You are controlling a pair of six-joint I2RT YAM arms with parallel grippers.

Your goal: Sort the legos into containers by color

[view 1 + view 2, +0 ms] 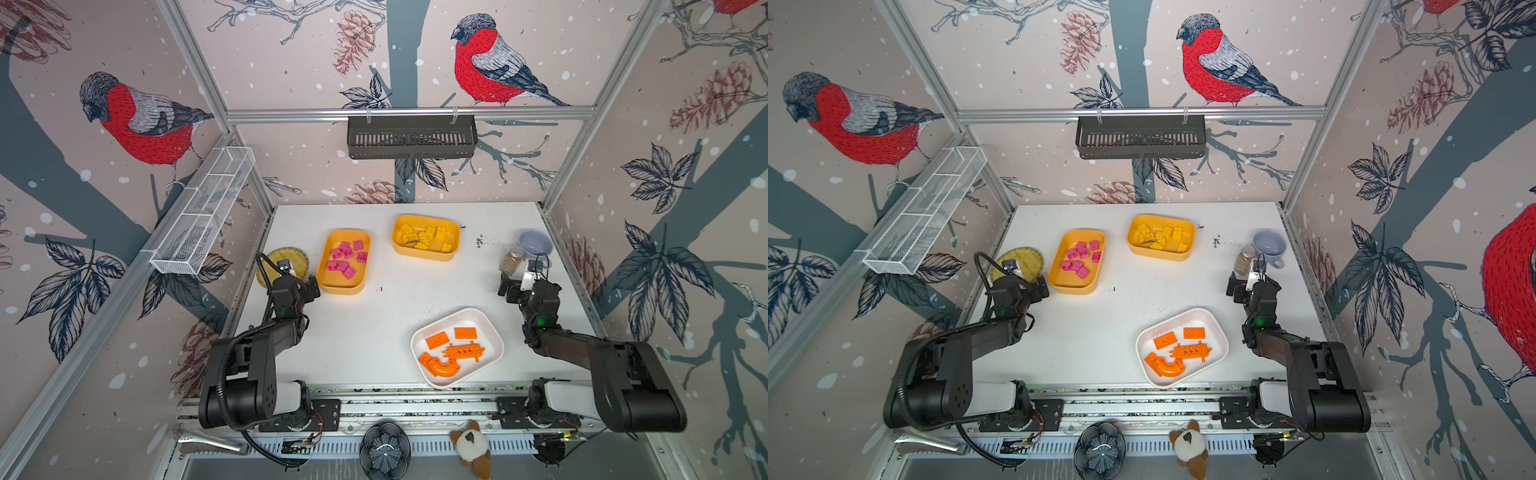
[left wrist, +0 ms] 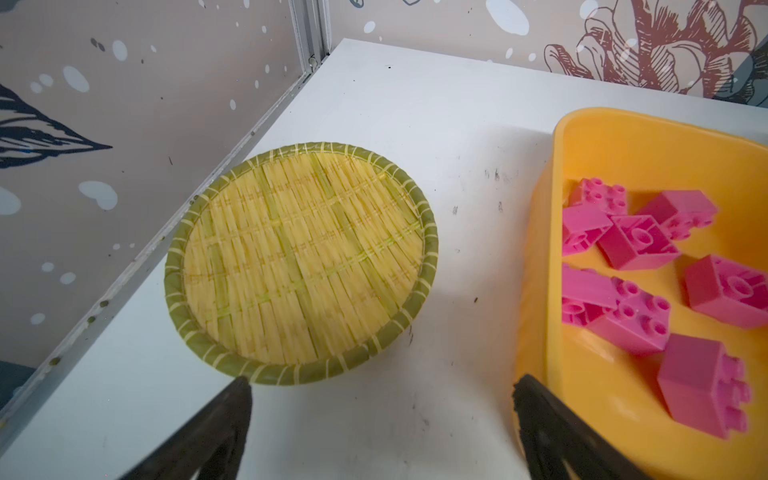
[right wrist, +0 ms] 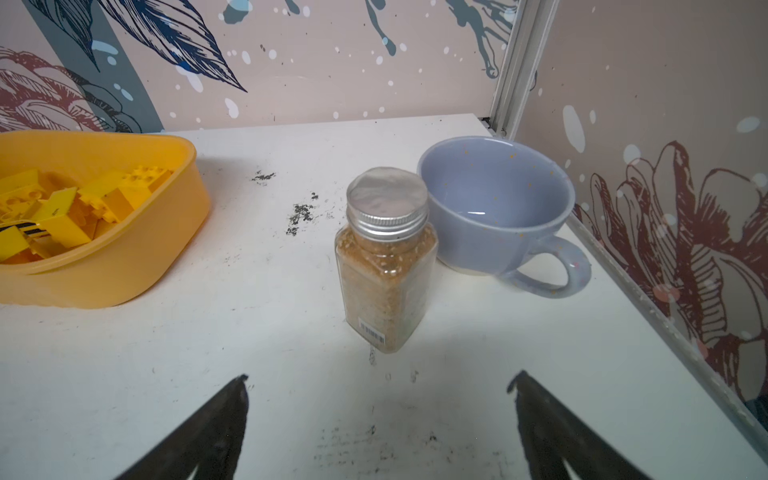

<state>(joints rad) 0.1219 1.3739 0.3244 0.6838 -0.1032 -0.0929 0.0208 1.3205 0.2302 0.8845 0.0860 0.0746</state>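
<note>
1. My left gripper [image 2: 382,386] is standing with its jaws spread wide and is gripping nothing.
2. It is hovering low over the white table [image 1: 374,324], between the round woven plate [image 2: 303,257] and the pink-filled tub [image 2: 536,266]. One fingertip is showing close to the plate's rim and the other against the tub's wall.
3. My right gripper [image 3: 379,378] is likewise gaping fully, with nothing between its fingers.
4. It is facing a spice jar [image 3: 384,270] with a silver cap, which is standing upright just beside a blue-grey cup [image 3: 490,199].
5. In both top views the pink legos [image 1: 347,259] are lying in that yellow-orange tub on the left, just beside my left wrist.
6. The yellow legos [image 1: 424,239] are sitting heaped in the second yellow-orange tub [image 1: 454,249] at the far middle of the table.
7. The orange legos [image 1: 453,349], two studded plates, an arch and a spiky bar, are lying in the white tub [image 1: 496,338] near the front edge, well apart from both of my grippers.
</note>
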